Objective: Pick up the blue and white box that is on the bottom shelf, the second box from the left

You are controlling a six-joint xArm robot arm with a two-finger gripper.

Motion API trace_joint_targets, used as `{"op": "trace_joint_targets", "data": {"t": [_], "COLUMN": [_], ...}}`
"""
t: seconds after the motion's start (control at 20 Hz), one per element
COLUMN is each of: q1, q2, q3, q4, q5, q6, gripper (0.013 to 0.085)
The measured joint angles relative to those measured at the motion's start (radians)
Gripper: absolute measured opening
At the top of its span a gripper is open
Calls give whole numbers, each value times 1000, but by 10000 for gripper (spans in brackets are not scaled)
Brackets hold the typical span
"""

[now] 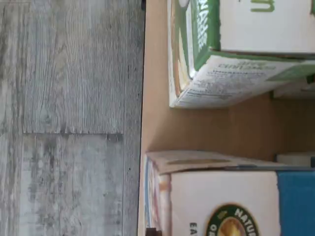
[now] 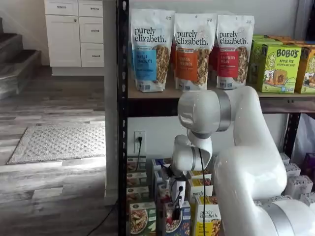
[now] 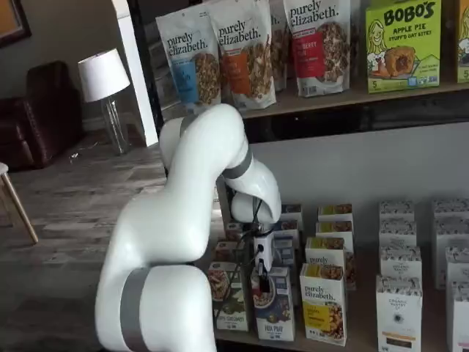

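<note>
Gripper: the gripper (image 3: 261, 273) hangs from the white arm (image 2: 246, 147) at the front row of the bottom shelf (image 3: 366, 334); its black fingers show with no clear gap in both shelf views, so how far apart they stand cannot be told, nor whether they touch anything.
Task box: the blue and white box (image 3: 275, 312) stands upright with a fingertip down in front of its face, at the front edge of the shelf board, white on top and blue below, with a bowl picture.
Neighbours: a green-and-white carton (image 3: 229, 297) stands just beside it toward the rack's black post (image 2: 122, 118); a yellow-and-white carton (image 3: 324, 301) reading "purely elizabeth" stands on the other side.
Wrist view: a green-and-white carton (image 1: 236, 54) with fine print, a tan gap of shelf board, then a white carton (image 1: 221, 196) with a blue patch and a round "NATU" seal.
Upper shelf: 3 "purely elizabeth." bags (image 2: 189, 49); a green "BOBO'S APPLE PIE" box (image 3: 401, 44).
Open room: grey plank floor (image 1: 69, 118) lies past the board's front edge.
</note>
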Motion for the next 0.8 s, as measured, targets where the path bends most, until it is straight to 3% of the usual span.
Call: {"op": "trace_joint_targets", "data": {"t": [0.2, 0.6, 0.8], "q1": [-3, -3, -2], "q2": [-4, -9, -13], "q3": [2, 8, 14], "q4": [-4, -4, -3], "q5": [6, 12, 9], "q6": [1, 1, 1], "gripper": [650, 450, 450]}}
